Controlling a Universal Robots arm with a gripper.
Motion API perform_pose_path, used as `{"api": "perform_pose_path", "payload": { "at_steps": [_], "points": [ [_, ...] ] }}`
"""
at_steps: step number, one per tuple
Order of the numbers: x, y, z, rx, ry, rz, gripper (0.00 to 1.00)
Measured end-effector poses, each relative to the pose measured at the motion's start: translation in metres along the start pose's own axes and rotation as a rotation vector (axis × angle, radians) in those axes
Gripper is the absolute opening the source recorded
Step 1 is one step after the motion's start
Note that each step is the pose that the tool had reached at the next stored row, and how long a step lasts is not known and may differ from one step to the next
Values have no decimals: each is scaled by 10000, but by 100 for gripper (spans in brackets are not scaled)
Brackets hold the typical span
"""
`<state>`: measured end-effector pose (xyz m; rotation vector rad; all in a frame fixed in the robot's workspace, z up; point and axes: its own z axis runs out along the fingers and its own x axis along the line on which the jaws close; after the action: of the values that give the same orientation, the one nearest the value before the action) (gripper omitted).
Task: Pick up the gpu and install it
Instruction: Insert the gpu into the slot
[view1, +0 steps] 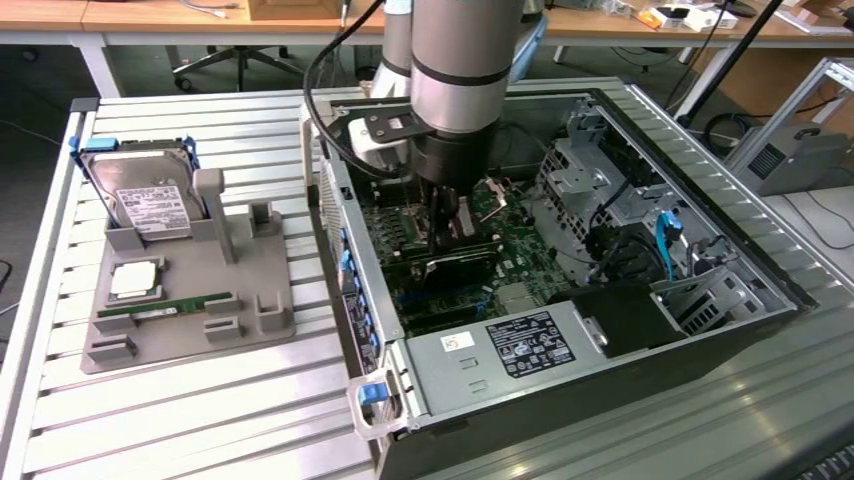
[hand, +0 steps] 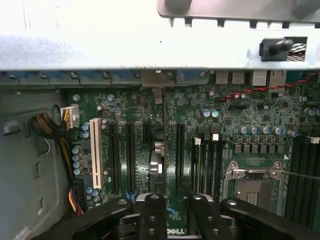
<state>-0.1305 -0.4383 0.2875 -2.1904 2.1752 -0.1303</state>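
a lab: slatted aluminium workbench (view1: 200, 400), wooden desks (view1: 160, 20), office chair (view1: 240, 62) behind.

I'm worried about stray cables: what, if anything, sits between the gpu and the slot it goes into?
Nothing visible does. The gpu stands edge-on among the motherboard slots, directly under the claw; the cable bundle lies off to one side, apart.
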Motion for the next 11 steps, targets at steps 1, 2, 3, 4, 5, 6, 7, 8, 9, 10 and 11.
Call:
{"api": "perform_pose_path", "payload": {
  "at_steps": [1,2,3,4,5,6,7,8,9,10,11],
  "points": [
    [-4,-17,1,-10,-19,-24,20],
    [-5,-41,4,-24,-40,-43,14],
    [-5,-81,8,-51,-71,-62,14],
    [-6,-125,12,-75,-103,-77,11],
    [-6,-170,16,-96,-132,-86,11],
    [-6,-214,20,-116,-158,-96,11],
    [-5,-269,25,-142,-187,-106,11],
    [-5,-313,30,-163,-208,-111,11],
    [-5,-354,34,-183,-224,-116,11],
    [-5,-404,39,-207,-242,-122,11],
    [-5,-469,46,-235,-267,-129,11]
  ]
}}
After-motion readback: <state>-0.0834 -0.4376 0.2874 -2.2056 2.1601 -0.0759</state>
